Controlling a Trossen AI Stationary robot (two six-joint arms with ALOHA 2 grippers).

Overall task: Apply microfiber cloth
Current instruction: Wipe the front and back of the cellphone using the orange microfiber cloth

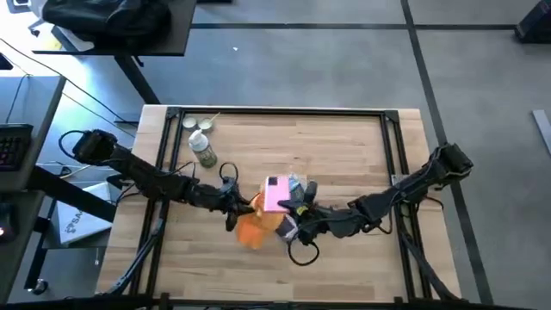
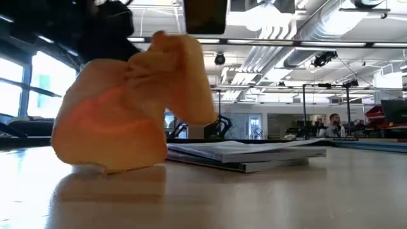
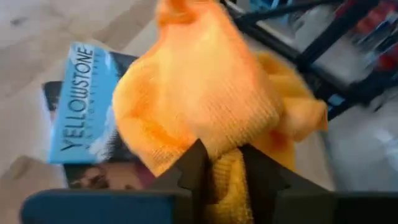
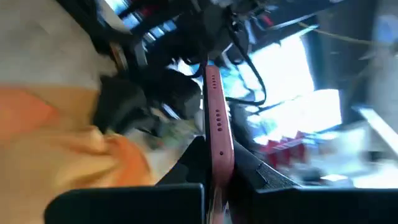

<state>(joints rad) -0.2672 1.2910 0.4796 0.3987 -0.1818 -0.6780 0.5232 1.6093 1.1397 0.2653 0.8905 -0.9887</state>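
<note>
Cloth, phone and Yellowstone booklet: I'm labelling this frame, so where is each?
microfiber cloth [image 3: 205, 99], left wrist view, bunched middle.
pink phone [image 4: 217, 124], right wrist view, its edge.
Yellowstone booklet [image 3: 81, 106], left wrist view, blue cover.

Open-plan lab or office. Exposed ceiling ducts [image 2: 299, 32] and strip lighting are seen; desks, monitors [image 2: 394, 108] and a seated person [image 2: 334, 124] are visible beyond a framed wooden table [image 1: 344, 155].
</note>
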